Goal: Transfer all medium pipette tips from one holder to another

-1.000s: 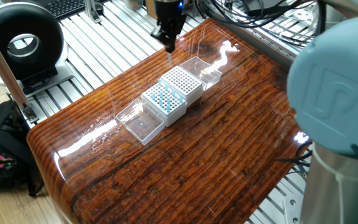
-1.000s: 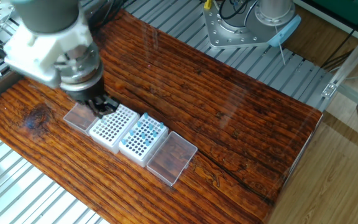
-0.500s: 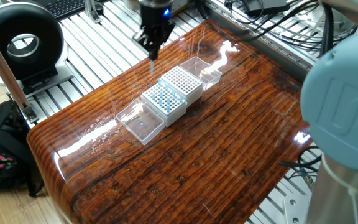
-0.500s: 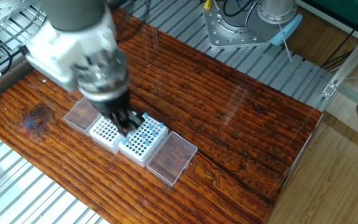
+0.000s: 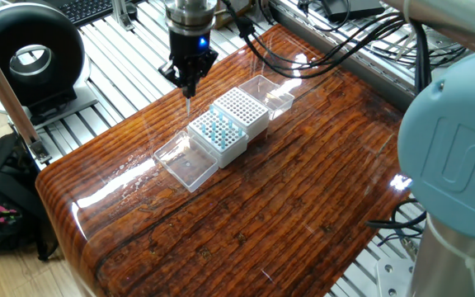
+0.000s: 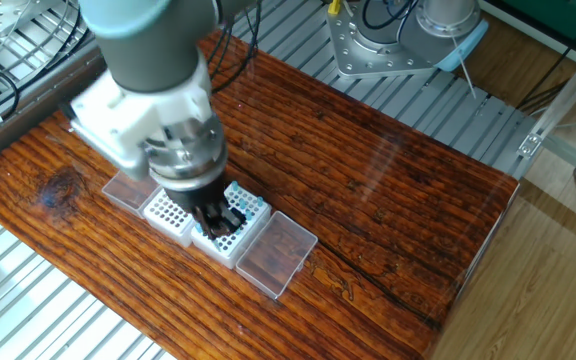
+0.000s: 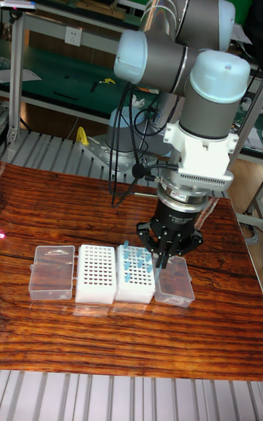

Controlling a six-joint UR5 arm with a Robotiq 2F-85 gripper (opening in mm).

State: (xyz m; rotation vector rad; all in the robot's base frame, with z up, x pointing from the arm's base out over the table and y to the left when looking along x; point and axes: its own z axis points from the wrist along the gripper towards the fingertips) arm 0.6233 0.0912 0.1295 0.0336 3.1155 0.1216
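Two holders stand side by side on the wooden table. One white holder point(image 5: 239, 111) point(image 7: 96, 272) shows only bare grid holes. The other holder point(image 5: 221, 142) point(image 6: 230, 240) point(image 7: 135, 283) carries several light-blue medium pipette tips point(image 5: 219, 128) point(image 6: 242, 208) point(image 7: 133, 260). My gripper point(image 5: 189, 82) point(image 6: 220, 215) point(image 7: 157, 259) hangs just above the holder with tips, at its outer side, with its fingers drawn together. A thin pale spike points down from the fingertips; I cannot tell whether it is a held thing. In the other fixed view the gripper hides part of the tips.
A clear lid point(image 5: 190, 165) point(image 6: 276, 255) point(image 7: 174, 286) lies beside the tip holder, another point(image 5: 269, 89) point(image 6: 126, 190) point(image 7: 52, 271) beside the bare one. A black round device point(image 5: 27, 58) and a black bag point(image 5: 2, 202) sit off the table's left edge. Aluminium rails surround the table.
The gripper has travelled from above the far end of the bare white holder across to the holder with the blue tips. Holders and lids have not moved.
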